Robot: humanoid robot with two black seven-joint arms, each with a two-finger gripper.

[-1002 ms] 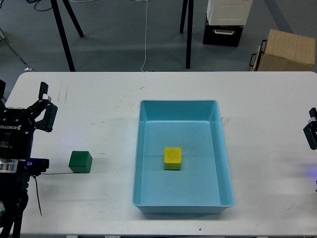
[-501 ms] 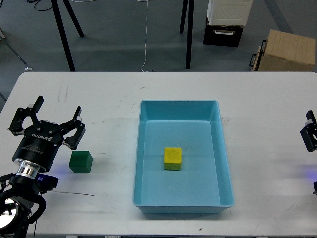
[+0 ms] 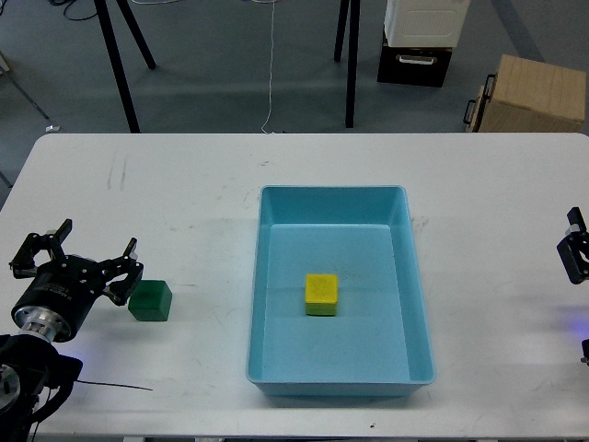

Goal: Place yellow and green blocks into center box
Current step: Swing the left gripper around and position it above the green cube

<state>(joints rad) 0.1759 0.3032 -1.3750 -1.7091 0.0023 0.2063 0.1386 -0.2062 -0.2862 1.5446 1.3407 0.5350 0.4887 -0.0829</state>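
At the lower left of the frame my left hand (image 3: 74, 262) hangs low over the white worktop (image 3: 184, 203) with its two fingers spread wide and nothing between them; the nearer finger overlaps the upper left edge of the green block (image 3: 150, 300) in the view, and I cannot tell if it touches. This block sits on the worktop, well apart from the light blue center box (image 3: 419, 304). I judge it as a small, stiff and light cube with smooth flat faces, maybe a little slippery, not fragile; the best hold seems to be on two opposite side faces, near the middle of their height, with the fingers square to them. In the middle of the frame the yellow block (image 3: 321, 293) already lies on the floor of the center box, so I think half of the task is done. At the right edge only a small dark part of my right hand (image 3: 575, 250) shows, and I cannot tell if it is open. Compared with half a second ago, my left hand has moved lower and to the left in the frame, while both blocks stayed in place.
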